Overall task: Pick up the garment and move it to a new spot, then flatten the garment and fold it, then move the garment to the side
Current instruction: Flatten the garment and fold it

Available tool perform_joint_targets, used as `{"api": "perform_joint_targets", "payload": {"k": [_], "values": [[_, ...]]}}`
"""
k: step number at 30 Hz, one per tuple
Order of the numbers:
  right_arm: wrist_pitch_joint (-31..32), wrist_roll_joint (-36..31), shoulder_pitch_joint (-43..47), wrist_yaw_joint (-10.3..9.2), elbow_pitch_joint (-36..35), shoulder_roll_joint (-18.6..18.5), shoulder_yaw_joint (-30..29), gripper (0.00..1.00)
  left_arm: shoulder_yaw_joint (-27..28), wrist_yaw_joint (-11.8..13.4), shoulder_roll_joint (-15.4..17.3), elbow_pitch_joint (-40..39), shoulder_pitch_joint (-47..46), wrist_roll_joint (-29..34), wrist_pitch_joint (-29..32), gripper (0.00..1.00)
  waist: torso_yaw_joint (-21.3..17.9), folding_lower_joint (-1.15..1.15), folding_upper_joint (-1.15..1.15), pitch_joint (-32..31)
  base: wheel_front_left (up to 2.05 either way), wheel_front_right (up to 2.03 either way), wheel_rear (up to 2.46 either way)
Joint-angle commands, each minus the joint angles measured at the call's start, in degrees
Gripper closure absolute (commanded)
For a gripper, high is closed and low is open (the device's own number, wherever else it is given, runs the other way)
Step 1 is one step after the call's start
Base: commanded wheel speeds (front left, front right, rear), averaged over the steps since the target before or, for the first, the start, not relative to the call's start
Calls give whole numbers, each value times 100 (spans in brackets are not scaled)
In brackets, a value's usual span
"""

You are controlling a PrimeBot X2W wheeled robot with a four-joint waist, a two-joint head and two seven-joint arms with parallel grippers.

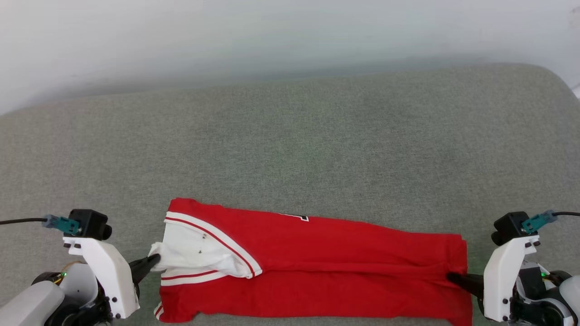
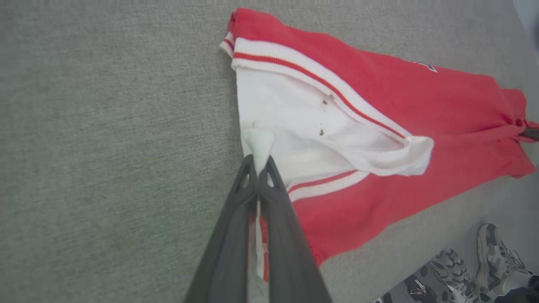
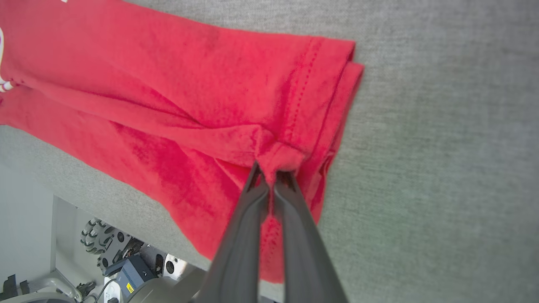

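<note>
The left gripper (image 1: 153, 261) is pinching a tuft of white sleeve cloth at the left end of the garment (image 1: 344, 258), with its fingers closed tight on the cloth. The right gripper (image 1: 452, 277) is clamping a bunched nub of red hem at the right end and is likewise closed on cloth. The garment is lying as a long band along the near edge of the cushion (image 1: 290, 136), spanning the gap between the two grippers.

Judged step: the lengthwise fold is under way. Recommended procedure:
- Hold both pinches shut, as jersey slips easily.
- Move both ends together at equal height, so the fold line is running straight.
- Apply light outward tension only. The crease running from pinch to pinch suggests the cloth is already pulling.
- Lay the cloth down before releasing.

The garment is soft red jersey, double-layered at the stitched hem and wrinkling toward each pinch. The sleeve panel (image 1: 199, 253) is white and limp, and red-and-white ribbed trim is bordering it. A scrap of black, white-outlined lettering (image 1: 300, 218) is peeking out at the far fold edge. The cushion is grey, coarse-woven, flat and rounded at its far corner, and it is likely giving the cloth some grip. A plain pale wall (image 1: 272, 36) is rising behind it.
</note>
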Motion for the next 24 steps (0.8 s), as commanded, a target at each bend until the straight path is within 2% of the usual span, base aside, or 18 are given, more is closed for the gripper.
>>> {"api": "perform_joint_targets", "payload": {"k": [1,6,7,8,9,11,12,13,14,15,18,21,24], "values": [[10,-55,77,-3,-18,72,-44,100,38,16,-49,77,43,-9,-75,100,-17,1,0,50,0,0,0],[107,-123,72,-3,31,201,-73,100,60,16,-232,268,34,-102,-134,100,-22,1,0,133,0,0,0],[115,-128,65,-3,32,218,-82,100,74,14,-264,307,21,-116,-156,78,-23,1,0,143,0,0,0],[126,-121,67,-3,37,241,-90,100,104,0,-305,326,17,-159,-195,51,-21,1,0,147,0,0,0],[153,-112,85,-3,51,258,-106,91,128,6,-343,344,18,-201,-213,0,-15,1,0,149,0,0,0],[175,-133,125,-3,81,274,-178,66,216,152,-392,417,69,-403,-139,0,-2,1,0,145,0,0,0],[201,-151,129,-3,80,295,-217,60,244,192,-393,402,72,-449,-111,0,3,1,0,144,0,0,0],[219,-168,134,-3,63,314,-252,40,251,171,-382,344,90,-492,-79,0,5,1,0,138,0,0,0],[190,-196,145,-3,22,317,-302,4,300,206,-367,316,132,-595,-64,0,9,1,0,129,0,0,0],[150,-214,162,-3,-11,328,-370,0,374,230,-328,269,133,-642,-120,0,17,1,0,118,0,0,0],[83,-359,286,-3,-107,293,-554,0,671,187,-316,20,186,-762,-545,0,70,1,0,51,0,0,0],[11,-346,493,-3,-274,323,-889,0,936,109,-266,-314,320,-577,-1269,0,149,1,0,-31,0,0,0],[-4,-368,773,-3,-455,359,-1311,0,1124,146,-228,-635,514,-287,-1987,0,240,1,0,-131,0,0,0]]}}
